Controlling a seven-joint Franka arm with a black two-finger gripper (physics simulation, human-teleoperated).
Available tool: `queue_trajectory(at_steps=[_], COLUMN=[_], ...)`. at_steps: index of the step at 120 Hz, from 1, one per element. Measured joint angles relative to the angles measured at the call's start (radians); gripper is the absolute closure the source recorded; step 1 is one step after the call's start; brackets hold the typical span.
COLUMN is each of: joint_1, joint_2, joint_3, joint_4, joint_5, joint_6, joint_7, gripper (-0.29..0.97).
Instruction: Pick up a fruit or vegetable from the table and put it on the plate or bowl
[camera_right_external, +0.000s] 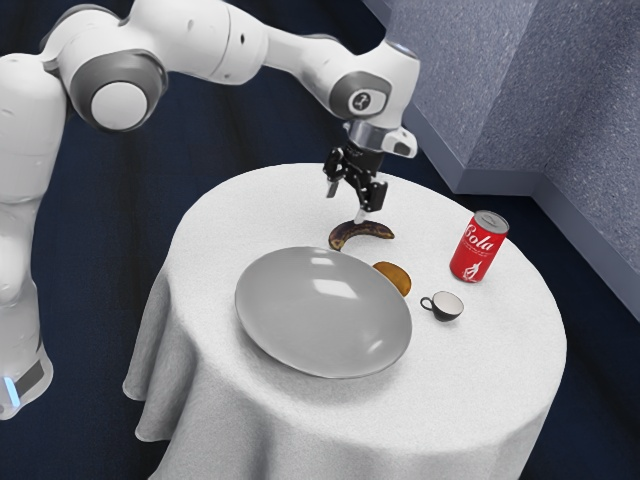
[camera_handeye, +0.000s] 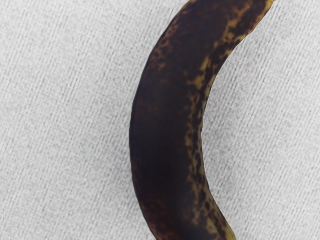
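Banana (camera_right_external: 360, 233) skin this blackened, with only flecks of yellow left, points to overripe fruit: probably light, soft and quick to bruise or split, so it likely calls for a gentle squeeze. It lies flat on the white tablecloth (camera_right_external: 250, 210), just beyond the far rim of the grey plate (camera_right_external: 322, 310). The best hold looks to be across the thick middle of the curve, which sits right under the hand in the wrist view.

The gripper (camera_right_external: 346, 203) hangs just above the fruit with its 2 jaws apart, clamped on nothing. Whether the lower fingertip touches the peel cannot be told. Both ends of the banana are cut off in the wrist view. A small brown object (camera_right_external: 393, 277) beside the plate is partly hidden by its rim and hard to identify.
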Motion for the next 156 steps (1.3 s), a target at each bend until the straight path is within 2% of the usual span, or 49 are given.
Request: queue_trajectory(at_steps=[28,102,113,126,142,156], joint_1=[0.001,0.002,0.002,0.002,0.003,0.002], joint_2=[0.020,0.097,0.106,0.110,0.110,0.104], joint_3=[-0.008,-0.018,-0.018,-0.017,-0.017,-0.017], joint_4=[-0.004,-0.010,-0.009,-0.009,-0.008,0.000], joint_5=[0.027,0.000,-0.002,-0.006,-0.002,0.003], joint_6=[0.046,0.094,0.096,0.095,0.092,0.087], joint_7=[0.016,0.043,0.046,0.049,0.050,0.052], gripper=[0.00,0.01,0.07,0.26,0.29,0.45])
